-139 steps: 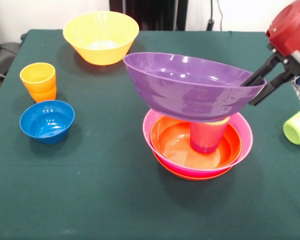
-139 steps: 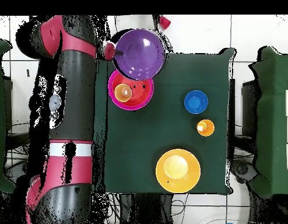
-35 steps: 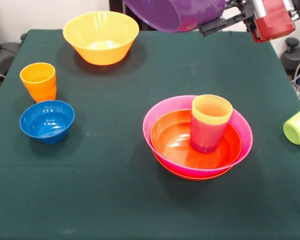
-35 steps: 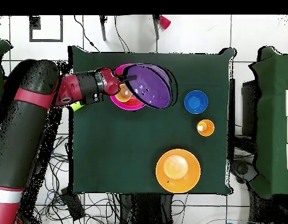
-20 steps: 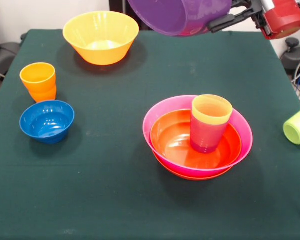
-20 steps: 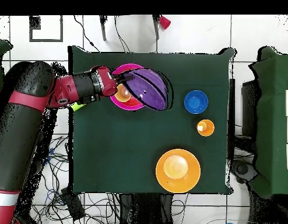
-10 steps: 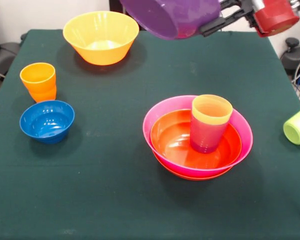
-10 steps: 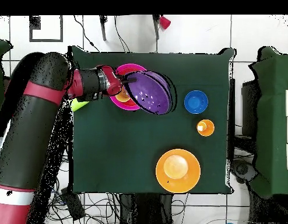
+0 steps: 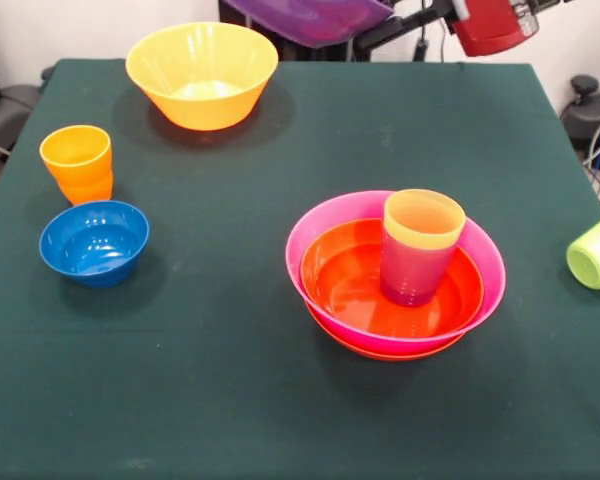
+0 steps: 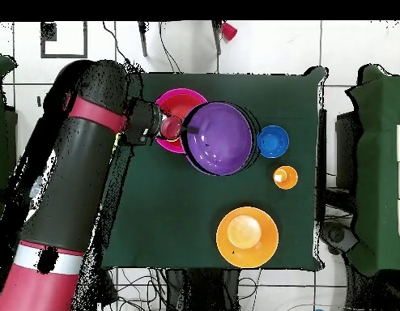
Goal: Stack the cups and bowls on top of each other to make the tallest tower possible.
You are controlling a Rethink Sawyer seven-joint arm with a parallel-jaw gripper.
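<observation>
Fingers (image 9: pixel 372 38) pinch the rim of the purple bowl (image 9: pixel 310 17) and hold it high over the bench (image 9: pixel 230 400). On the bench, the big yellow-orange bowl (image 9: pixel 201 73) sits at the far side. The tower (image 9: pixel 395 275) is a pink bowl with a red-orange one inside and a yellow cup (image 9: pixel 421 222) in a pink cup. Off to one side sit the small blue bowl (image 9: pixel 93 242) and the orange cup (image 9: pixel 77 161). The lime green cup (image 9: pixel 596 251) lies tipped at the other edge.

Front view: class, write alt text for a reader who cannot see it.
The tool holds a purple bowl high at the top edge, above a green-clothed table. Below sits a pink bowl nested with red-orange bowls and stacked cups.
</observation>
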